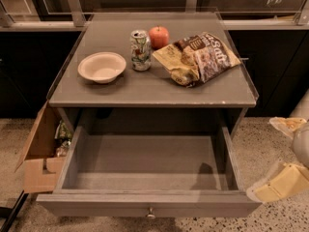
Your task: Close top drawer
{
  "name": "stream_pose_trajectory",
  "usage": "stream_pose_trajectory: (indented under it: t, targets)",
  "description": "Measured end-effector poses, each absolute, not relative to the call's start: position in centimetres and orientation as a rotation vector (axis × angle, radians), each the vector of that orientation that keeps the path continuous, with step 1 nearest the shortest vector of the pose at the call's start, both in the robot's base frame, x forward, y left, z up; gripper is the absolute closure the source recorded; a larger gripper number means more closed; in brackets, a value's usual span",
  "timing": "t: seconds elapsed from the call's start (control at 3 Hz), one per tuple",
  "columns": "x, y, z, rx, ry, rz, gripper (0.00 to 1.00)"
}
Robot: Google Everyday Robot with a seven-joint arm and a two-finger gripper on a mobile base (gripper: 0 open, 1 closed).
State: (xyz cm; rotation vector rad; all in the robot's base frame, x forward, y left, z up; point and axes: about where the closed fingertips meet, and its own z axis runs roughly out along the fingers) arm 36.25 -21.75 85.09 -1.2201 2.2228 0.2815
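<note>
The top drawer (145,208) of the grey cabinet stands pulled far out toward me, and its inside (149,163) is empty. Its small round metal knob (151,212) sits at the centre of the front panel, at the bottom edge of the view. My gripper (284,154) is at the right edge, just outside the drawer's front right corner. Its cream-coloured fingers (279,185) are spread apart and hold nothing. The lower finger almost reaches the drawer's corner. The lower drawers are hidden.
On the cabinet top (120,93) stand a white bowl (102,67), a drink can (140,50), a red apple (159,36) and a chip bag (197,58). An open cardboard box (39,153) lies against the cabinet's left side. The floor is speckled stone.
</note>
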Motion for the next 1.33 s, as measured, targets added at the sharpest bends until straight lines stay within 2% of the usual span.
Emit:
stream_pose_trajectory:
  t: [0.67,1.33]
  targets:
    - [36.25,-21.75,85.09,-1.22,2.223,0.281,0.51]
    - [36.25,-21.75,85.09,-1.22,2.223,0.281,0.96]
